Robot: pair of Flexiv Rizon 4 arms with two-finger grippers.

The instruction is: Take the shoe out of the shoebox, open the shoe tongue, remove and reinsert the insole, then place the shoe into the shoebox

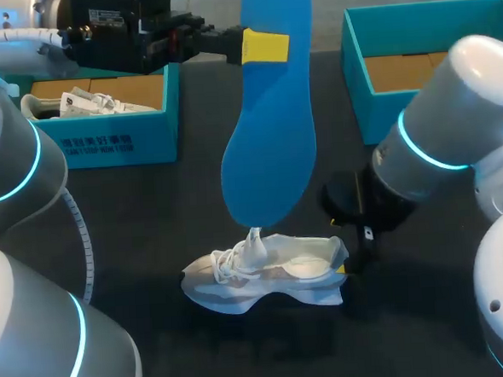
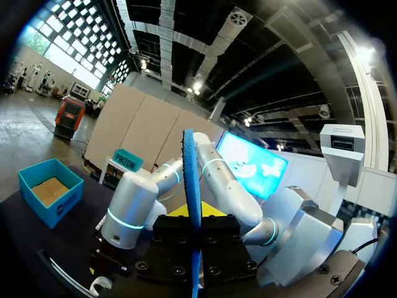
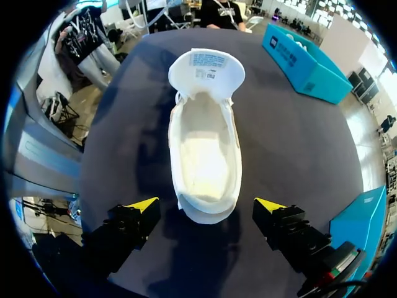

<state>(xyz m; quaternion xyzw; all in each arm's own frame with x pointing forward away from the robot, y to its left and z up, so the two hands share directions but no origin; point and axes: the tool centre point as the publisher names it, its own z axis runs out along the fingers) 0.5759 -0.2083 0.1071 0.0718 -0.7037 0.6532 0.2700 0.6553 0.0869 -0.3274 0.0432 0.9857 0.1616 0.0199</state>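
Bench (image 1: 150,212): dark, matte. It won't brace the shoe, so I'd expect the shoe to slide if pushed from one end.
Left shoebox (image 1: 120,141) holds a second shoe (image 1: 75,103). Right shoebox (image 1: 375,117) shows only its cardboard floor, probably the return box.
Insole (image 1: 270,145): blue, hanging upright well above the bench. Left pincer (image 1: 268,46) is pinching it near its upper end, and the wide end dangles over the laces.
Shoe (image 1: 265,273): white, on its sole between the two boxes. Tongue (image 3: 206,68) is folded forward and the footbed is bare.
Right pincer (image 3: 208,214): spread, heel between the tips, gap on each side, no contact.

Step in hand, as I read it: reinsert the insole.
- Clamp the heel with the right pincer first.
- Feed the insole in toe-first at a shallow angle under the tongue.
- Lay the heel end down last.

Risk: the foam buckles at the tongue or drags the shoe. The gap between the boxes looks like enough working room, but keep the swing off the left shoebox wall.
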